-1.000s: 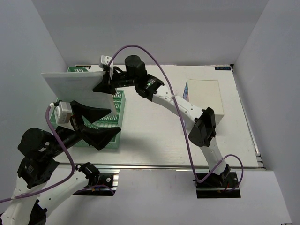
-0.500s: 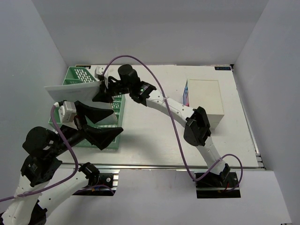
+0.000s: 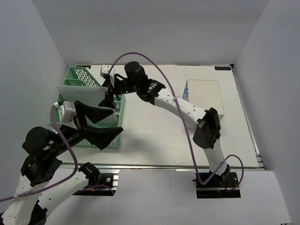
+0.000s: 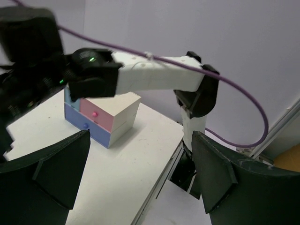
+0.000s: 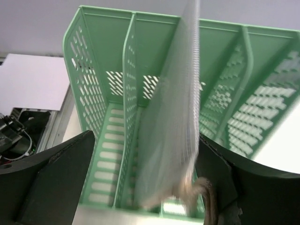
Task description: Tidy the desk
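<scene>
Right wrist view: our right gripper (image 5: 145,154) has just sprung wide, freeing the white sheet (image 5: 173,117) into the green rack (image 5: 101,70) standing on the desk (image 3: 154,136); our left gripper (image 4: 140,140) gapes empty. We judge one item filed.

Desk (image 3: 154,138): large flat white rectangular tabletop, lying level. Near long edge trimmed in aluminium.
</scene>
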You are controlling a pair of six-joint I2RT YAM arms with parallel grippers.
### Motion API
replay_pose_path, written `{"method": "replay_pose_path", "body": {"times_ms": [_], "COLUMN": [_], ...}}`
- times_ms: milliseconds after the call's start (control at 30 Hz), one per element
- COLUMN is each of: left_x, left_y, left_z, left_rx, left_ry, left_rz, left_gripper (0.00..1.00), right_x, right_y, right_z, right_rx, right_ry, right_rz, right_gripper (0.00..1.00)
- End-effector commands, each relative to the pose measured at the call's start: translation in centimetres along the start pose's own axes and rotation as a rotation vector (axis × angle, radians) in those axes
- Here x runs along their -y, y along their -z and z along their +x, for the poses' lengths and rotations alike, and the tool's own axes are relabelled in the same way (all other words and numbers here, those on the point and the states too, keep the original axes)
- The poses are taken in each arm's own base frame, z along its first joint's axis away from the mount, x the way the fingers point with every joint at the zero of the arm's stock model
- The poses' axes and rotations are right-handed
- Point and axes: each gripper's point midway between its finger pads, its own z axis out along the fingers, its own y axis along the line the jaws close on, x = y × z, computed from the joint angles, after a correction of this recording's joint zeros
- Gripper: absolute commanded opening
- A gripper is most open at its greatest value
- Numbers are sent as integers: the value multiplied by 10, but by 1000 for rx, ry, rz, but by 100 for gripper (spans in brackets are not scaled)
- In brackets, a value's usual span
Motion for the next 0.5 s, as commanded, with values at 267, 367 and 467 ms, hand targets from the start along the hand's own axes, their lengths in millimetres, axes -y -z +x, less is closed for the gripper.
{"method": "replay_pose_path", "body": {"times_ms": [267,367,467], "left_x": [-5,-19,-33], "left_y": [-20,-32,-44], "left_z": [18,40,60], "left_rx": [-23,-95,-154], "left_ry": [36,54,72], "left_rz": [40,7,-22], "left_gripper": [98,98,98], "right_x": [36,41,30], "right_y": [191,254,299], "right_z": [-24,-20,-18], "right_rx": [-130,-162,-207], "right_ry": [105,123,178], "right_rz": [555,736,886], "right_gripper": [89,89,89]}}
